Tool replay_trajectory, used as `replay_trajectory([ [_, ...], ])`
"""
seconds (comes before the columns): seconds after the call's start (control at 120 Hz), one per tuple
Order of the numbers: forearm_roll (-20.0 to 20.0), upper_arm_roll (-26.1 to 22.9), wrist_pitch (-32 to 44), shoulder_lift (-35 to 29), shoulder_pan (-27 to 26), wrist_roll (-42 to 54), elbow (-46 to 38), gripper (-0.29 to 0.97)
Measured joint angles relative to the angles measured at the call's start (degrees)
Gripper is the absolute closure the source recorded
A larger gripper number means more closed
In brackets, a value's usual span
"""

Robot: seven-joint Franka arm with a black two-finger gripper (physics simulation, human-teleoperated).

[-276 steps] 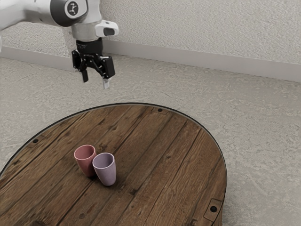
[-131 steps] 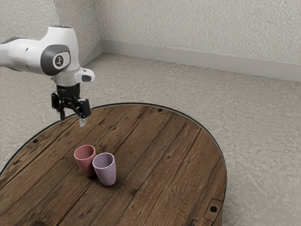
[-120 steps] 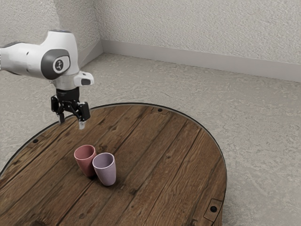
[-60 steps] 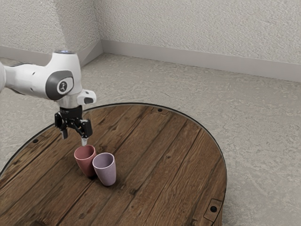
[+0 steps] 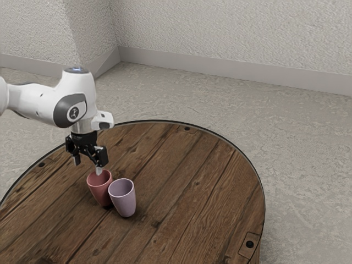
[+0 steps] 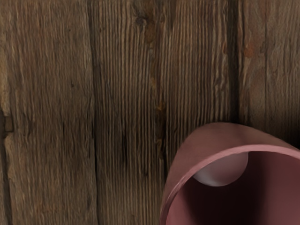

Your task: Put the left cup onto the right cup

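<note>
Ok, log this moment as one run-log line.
phase: pre-grasp | gripper: open, at pink cup rim | purple cup: upright, beside pink cup | stacked: not yet

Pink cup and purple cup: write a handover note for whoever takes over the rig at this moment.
Gripper: open, holding nothing, low over the pink cup with one fingertip at its rim.
Cups: the pink cup stands upright on the wooden table, close beside the purple cup, on the exterior view's left of it.
Done: the approach to the pink cup.
Left: close on the pink cup's wall, lift it, and set it onto the purple cup.
</note>
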Motion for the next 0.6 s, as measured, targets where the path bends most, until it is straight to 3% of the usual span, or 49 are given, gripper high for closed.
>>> replay_trajectory([
  [0.6, 0.30, -0.02, 3.57, 0.92, 0.06, -0.28, -2.60, 0.02],
])
